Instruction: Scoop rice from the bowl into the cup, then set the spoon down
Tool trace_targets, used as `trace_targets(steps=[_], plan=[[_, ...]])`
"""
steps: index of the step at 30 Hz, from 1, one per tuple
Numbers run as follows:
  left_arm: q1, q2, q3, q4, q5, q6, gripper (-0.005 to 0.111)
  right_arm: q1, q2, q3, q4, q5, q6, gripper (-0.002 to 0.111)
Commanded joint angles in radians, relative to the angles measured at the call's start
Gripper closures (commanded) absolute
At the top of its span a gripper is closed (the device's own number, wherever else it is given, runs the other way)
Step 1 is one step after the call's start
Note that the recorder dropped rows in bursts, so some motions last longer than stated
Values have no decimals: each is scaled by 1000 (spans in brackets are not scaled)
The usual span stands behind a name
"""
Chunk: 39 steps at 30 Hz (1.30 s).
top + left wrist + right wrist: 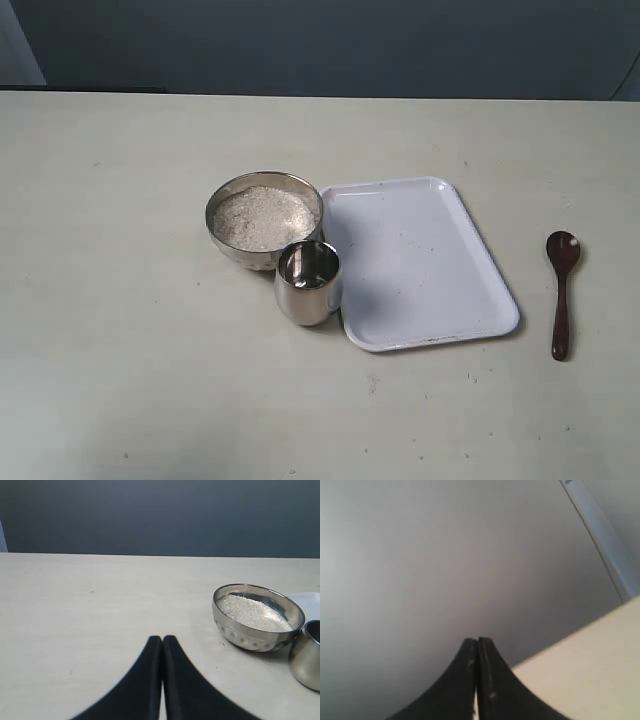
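Left tool point(162, 639) and right tool point(477, 641) — both closed, empty. Pickup pending: spoon point(562, 300) lies at 3 o'clock from bowl point(232, 252). Right tool must open over its handle.

Exterior view: high, angled down over the table point(120, 380), middle distance. Left wrist view: low, close, facing bowl point(250, 639) and cup point(306, 662), both shared with exterior. Right wrist view: tilted up at wall point(445, 555).

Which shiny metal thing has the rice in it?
The wide bowl: it is full of white rice. The narrower cup next to it looks empty.
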Motion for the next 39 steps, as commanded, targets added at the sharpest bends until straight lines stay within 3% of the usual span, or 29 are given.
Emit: trace_targets(steps=[1,4,13,19,22,27,33,39], plan=[[-7,-5,-4,2,-15,-7,106,-4,184,-108,70,263,-349,108],[-7,-5,-4,2,-15,-7,106,-4,326,-163,126,395,-549,108],[-7,-5,-4,2,-15,-7,106,-4,744,-195,71,592,-566,108],[-7,-5,-4,2,-15,-7,106,78,950,-195,68,557,-566,107],[-7,-5,-4,2,-15,-7,106,159,1035,-195,63,514,-566,100],[-7,-5,-4,2,-15,-7,106,274,1145,-195,-118,420,-411,91],[-7,-5,-4,2,-15,-7,106,303,1262,-207,-332,390,-183,91],[-7,-5,-4,2,-13,-7,106,305,1337,-299,-265,380,-181,91]])
